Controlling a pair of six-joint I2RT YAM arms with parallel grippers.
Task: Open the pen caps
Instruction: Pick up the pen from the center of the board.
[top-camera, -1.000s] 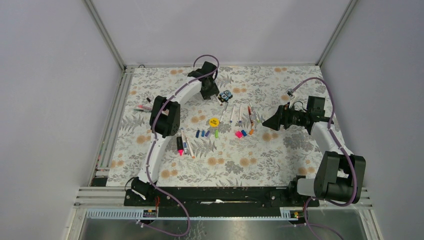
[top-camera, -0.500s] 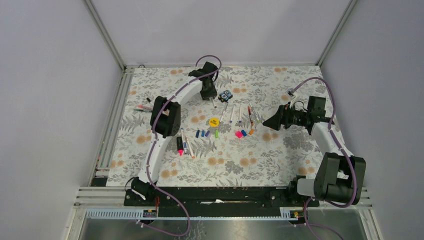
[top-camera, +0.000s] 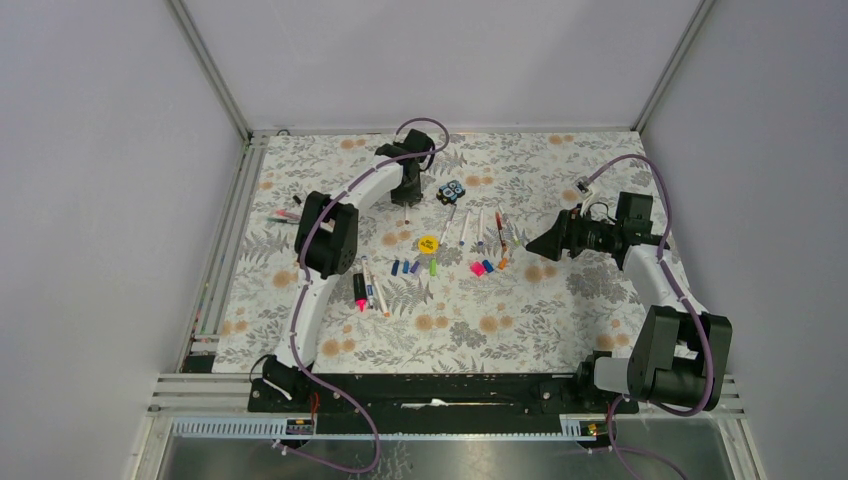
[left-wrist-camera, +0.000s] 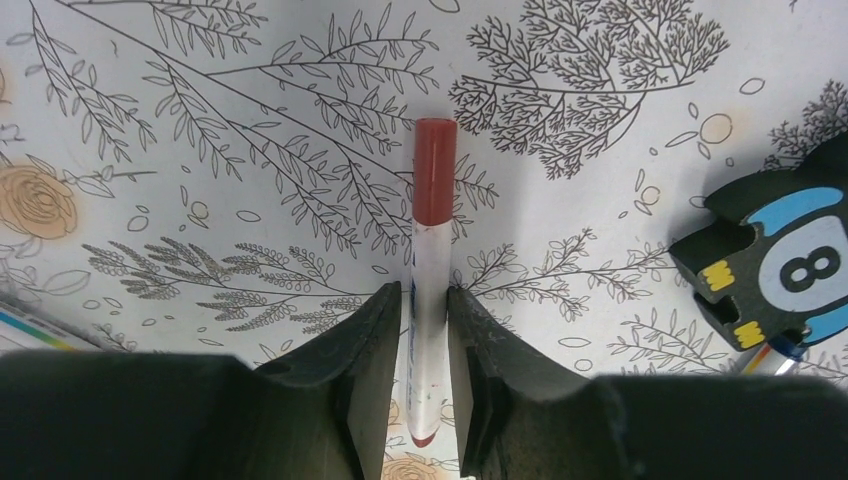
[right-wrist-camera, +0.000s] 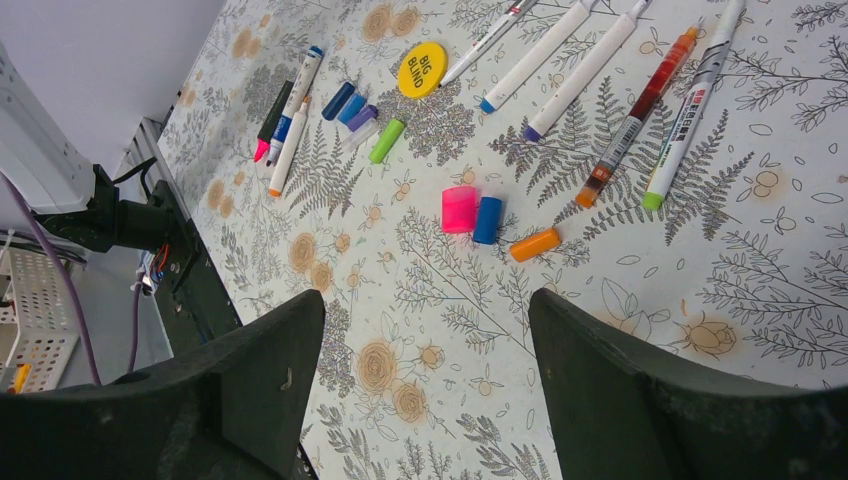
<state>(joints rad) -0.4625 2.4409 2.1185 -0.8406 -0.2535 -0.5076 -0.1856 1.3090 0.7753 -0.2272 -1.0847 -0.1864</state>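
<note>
in the left wrist view a red-capped pen (left-wrist-camera: 430, 300) is seen between the closing left jaws. the fingers (left-wrist-camera: 370, 380) are on either side of its white barrel, and its red cap (left-wrist-camera: 435, 170) is seated on the end that points to 12 o'clock. whether the pen is lifted off the worktop (top-camera: 500, 320) cannot be told. a black-and-blue block (left-wrist-camera: 780, 265) is found at 3 o'clock of the pen, apart from it.

from above, the left jaws are placed near 12 o'clock of the worktop and the right jaws near 3 o'clock. the right jaws are held wide apart with nothing between them. below them loose caps are laid — a pink cap (right-wrist-camera: 459, 209) and a blue cap (right-wrist-camera: 487, 219) touching, an orange cap (right-wrist-camera: 534, 244) just beside. a row of pens (right-wrist-camera: 585, 70) is lined up at 12 o'clock of these caps, and a yellow disc (right-wrist-camera: 421, 69) is set at 11 o'clock.
</note>
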